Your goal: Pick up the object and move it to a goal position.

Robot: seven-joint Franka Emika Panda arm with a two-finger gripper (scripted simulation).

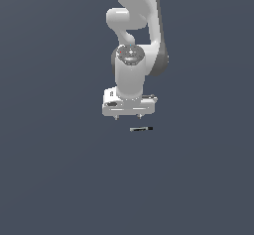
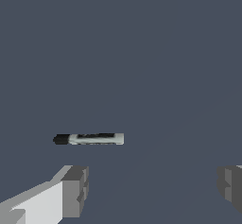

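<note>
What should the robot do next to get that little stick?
Probably slide the open tool sideways until it sits over the marker-like rod, then lower. In the wrist view the rod lies flat, off-centre toward one finger and ahead of both, untouched.

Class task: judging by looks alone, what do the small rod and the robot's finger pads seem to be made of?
Rod: probably plastic, marker-like; black end, pale grey-white body, dull flat sheen. Finger pads: matte grey, blocky and ridged, perhaps rubber or plastic. A render, so uncertain.
</note>
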